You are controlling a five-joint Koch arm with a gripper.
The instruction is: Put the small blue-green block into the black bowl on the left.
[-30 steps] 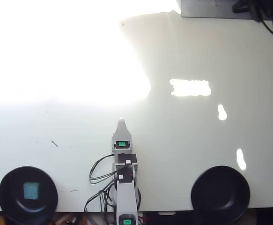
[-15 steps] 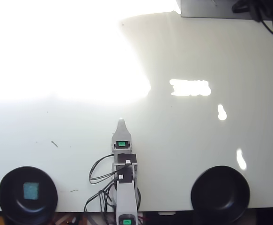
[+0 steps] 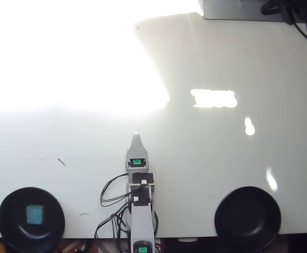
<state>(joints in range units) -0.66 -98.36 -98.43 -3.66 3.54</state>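
Note:
In the overhead view the small blue-green block (image 3: 35, 214) lies flat inside the black bowl (image 3: 8, 203) at the lower left corner of the table. My gripper (image 3: 136, 136) points up the picture from the arm at bottom centre, well to the right of that bowl and apart from it. Only one pointed tip shows, so I cannot tell whether the jaws are open or shut. Nothing is seen held in it.
A second black bowl (image 3: 248, 217), with nothing in it, sits at the lower right. Black cables (image 3: 111, 195) loop left of the arm's base. A grey box (image 3: 232, 9) stands at the back edge. Strong glare washes out the table's upper left.

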